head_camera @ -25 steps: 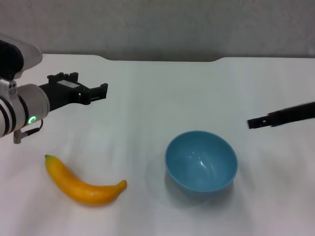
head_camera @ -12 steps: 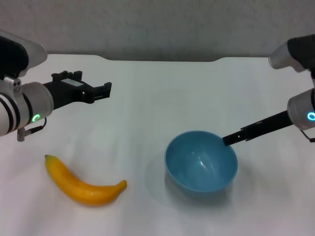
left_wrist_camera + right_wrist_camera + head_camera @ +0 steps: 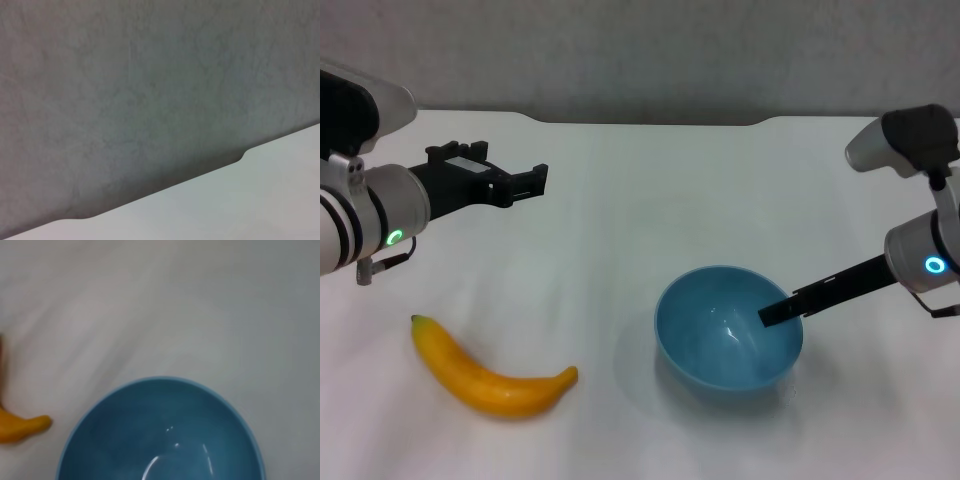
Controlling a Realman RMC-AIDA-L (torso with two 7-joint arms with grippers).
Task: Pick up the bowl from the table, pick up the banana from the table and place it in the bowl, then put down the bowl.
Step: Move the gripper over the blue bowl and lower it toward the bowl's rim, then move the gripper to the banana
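Note:
The light-blue bowl [image 3: 720, 335] stands upright and empty on the white table [image 3: 650, 190], right of centre. The yellow banana [image 3: 490, 378] lies on the table at the front left, apart from the bowl. My right gripper [image 3: 769, 315] reaches in from the right, and its tip is over the bowl's right rim. The right wrist view looks down into the bowl [image 3: 160, 440] and shows the banana's end [image 3: 22, 426] at the edge. My left gripper [image 3: 505, 168] is open and empty, held above the table behind the banana.
A grey wall [image 3: 150, 75] rises behind the table's far edge, which has a shallow notch [image 3: 650, 122]. The left wrist view shows only that wall and the table's far edge [image 3: 260, 200].
My right arm has come in from the right, and its tip has moved from beside the bowl to over the bowl's right rim. The left arm has hardly moved.

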